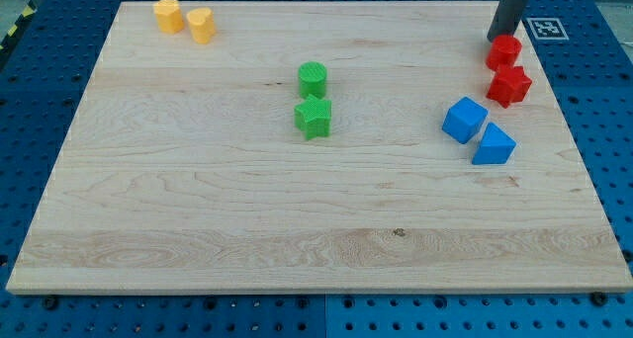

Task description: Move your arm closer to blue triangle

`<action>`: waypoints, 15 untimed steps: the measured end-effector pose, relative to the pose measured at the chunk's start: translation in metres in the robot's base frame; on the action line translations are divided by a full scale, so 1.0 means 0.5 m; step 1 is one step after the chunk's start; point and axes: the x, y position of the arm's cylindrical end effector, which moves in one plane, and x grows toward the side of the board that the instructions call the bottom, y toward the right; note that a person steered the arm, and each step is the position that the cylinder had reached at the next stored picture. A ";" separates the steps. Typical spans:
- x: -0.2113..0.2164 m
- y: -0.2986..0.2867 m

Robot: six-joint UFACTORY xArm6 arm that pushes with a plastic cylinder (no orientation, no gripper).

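- The board (198, 200) is pale wood with a long straight grain and a small dark knot near the view's bottom middle; it lies on a blue panel (40, 91) dotted with rows of holes.
- The rod (511, 7) is dark, smooth and straight, coming down from the view's top right.
- My tip (497, 38) sits at the board's top right edge, just beside the red cylinder (503, 51) and at its upper left, so close that contact cannot be told apart from a near miss.
- The rod ends in a plain blunt point with no jaws, so there is nothing on it to spread or pinch; it holds nothing.
- The blue triangle (494, 145) is a ribbed plastic wedge lying at the view's right, below my tip and well apart from it.
- The blue cube (464, 120) stands just to the triangle's upper left, touching it or nearly so.
- The red star (508, 84), a ribbed block with jagged sides, rests just under the red cylinder.
- Both red blocks lie between my tip and the blue triangle.
- A green cylinder (313, 78) and a green star (314, 117) sit close together near the board's middle, the star below.
- Two yellow blocks (168, 15) (201, 26) stand side by side at the top left; their exact shapes are hard to make out.
- A black and white marker tag (545, 28) lies off the board beside the rod.
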 end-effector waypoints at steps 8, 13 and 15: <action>0.091 -0.172; 0.091 -0.298; 0.091 -0.378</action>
